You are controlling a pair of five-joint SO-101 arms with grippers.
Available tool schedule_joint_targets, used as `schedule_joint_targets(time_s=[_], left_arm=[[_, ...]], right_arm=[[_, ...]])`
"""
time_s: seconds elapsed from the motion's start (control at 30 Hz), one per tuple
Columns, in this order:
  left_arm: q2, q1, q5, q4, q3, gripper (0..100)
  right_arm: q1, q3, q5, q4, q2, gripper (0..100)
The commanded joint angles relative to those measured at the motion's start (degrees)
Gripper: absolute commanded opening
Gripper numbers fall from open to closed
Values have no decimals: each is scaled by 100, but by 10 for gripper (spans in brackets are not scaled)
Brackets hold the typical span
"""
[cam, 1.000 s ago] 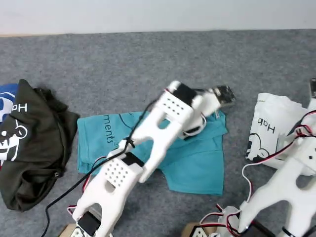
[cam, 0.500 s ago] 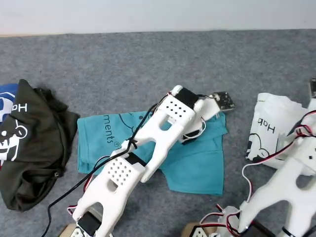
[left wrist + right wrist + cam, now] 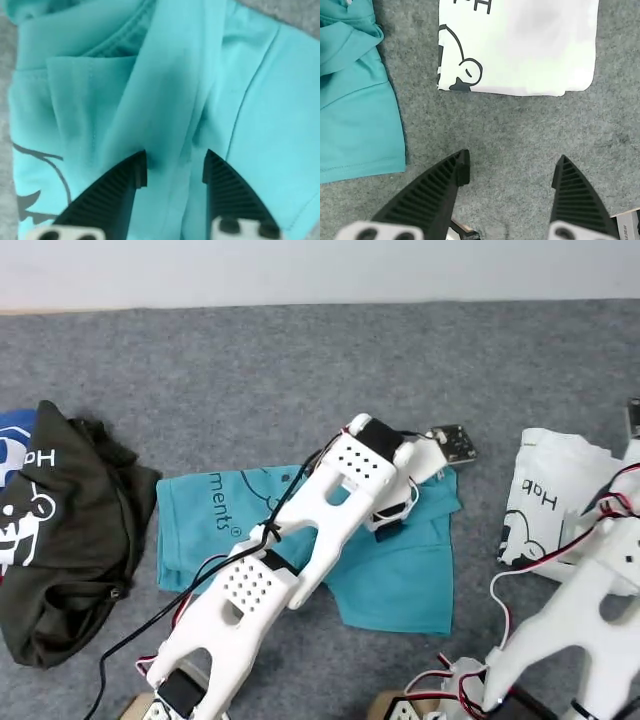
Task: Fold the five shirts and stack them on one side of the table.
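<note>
Folding the teal shirt [image 3: 405, 580], with left gripper [image 3: 174, 167] spread astride a raised crease; next, probably pinching that crease and drawing across.

My three cameras
One looks down over the grey carpeted bench [image 3: 250, 370]; two wrist cameras, close, share the teal fabric shirt [image 3: 400, 585].

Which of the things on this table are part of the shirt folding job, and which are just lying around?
Part of the job:
teal shirt, with the left gripper astride a fold
white shirt, folded
dark shirt, crumpled
blue shirt, at the edge

Just there:
grey table cover
black cable on an arm
</note>
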Motion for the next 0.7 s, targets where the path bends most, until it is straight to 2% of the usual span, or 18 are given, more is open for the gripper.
schedule_joint_targets(time_s=[0.0,0.17,0.47,0.67], left_arm=[[-35,-79,18,158,-110,166],[-35,-26,18,176,-374,4],[-132,396,53,193,-347,5],[-1011,738,53,185,593,5]], right_arm=[[66,-18,-26,215,-171,274],[66,-18,-26,215,-171,274],[66,-26,-26,207,-171,274],[66,-35,-18,163,-171,274]])
